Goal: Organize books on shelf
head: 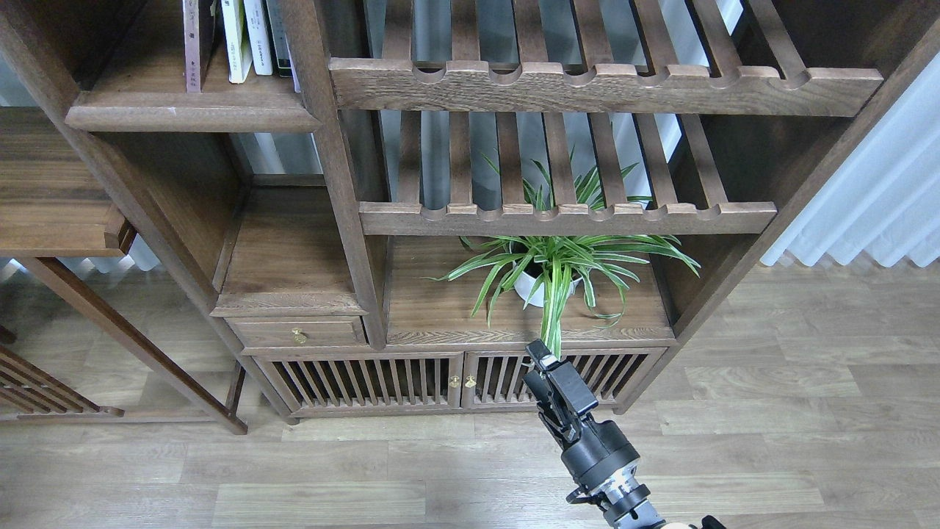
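The shelf point(192, 117), a dark-brown plank with a rounded front edge, is at the top left. Several thin upright books point(235, 37) with white and dark spines stand at its right end. The three paperbacks are out of view. My right arm comes in from the bottom edge, and its black gripper point(540, 361) hangs in front of the low cabinet doors, far below and to the right of the shelf. Its fingers are dark, and whether they stand apart cannot be told. It holds nothing that I can see. My left arm is out of view.
Slatted racks with notched rails point(602, 84) fill the upper right. A potted spider plant point(554, 272) stands on the lower board just beyond my right gripper. A small drawer with a brass knob point(299, 335) sits at lower left. Wood floor lies in front.
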`<state>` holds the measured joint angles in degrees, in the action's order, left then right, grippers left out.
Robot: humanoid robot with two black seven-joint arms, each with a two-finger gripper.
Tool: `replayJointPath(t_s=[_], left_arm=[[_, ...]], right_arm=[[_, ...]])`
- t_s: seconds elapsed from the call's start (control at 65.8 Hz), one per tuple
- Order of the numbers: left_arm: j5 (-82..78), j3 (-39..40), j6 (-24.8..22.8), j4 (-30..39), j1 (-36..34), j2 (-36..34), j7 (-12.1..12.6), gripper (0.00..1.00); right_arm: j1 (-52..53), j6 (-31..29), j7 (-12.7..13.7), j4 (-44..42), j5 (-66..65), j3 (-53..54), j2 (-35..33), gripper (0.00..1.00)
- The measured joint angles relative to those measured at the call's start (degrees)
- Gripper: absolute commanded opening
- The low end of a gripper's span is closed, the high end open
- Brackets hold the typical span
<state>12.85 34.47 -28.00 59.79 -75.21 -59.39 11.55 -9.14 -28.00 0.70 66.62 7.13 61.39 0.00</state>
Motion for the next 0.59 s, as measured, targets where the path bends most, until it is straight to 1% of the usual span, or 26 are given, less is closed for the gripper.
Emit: replayJointPath(t_s=[0.274, 0.41, 0.593], left_arm=[[-10.3, 5.5, 0.0, -2.6, -1.2, 1.9, 0.0, 0.04], [-13.8, 6.5, 0.0, -2.9, -1.2, 2.9, -0.3, 0.03], [-17.8, 8.4, 0.0, -3.7, -1.2, 6.0, -0.8, 0.02]], right_arm=[[3.9, 0.0, 0.0, 0.2, 0.2, -0.5, 0.0, 0.98], [5.5, 0.0, 0.0, 0.2, 0.5, -0.5, 0.0, 0.98], [7.3, 0.0, -0.1, 0.2, 0.8, -0.4, 0.0, 0.98]])
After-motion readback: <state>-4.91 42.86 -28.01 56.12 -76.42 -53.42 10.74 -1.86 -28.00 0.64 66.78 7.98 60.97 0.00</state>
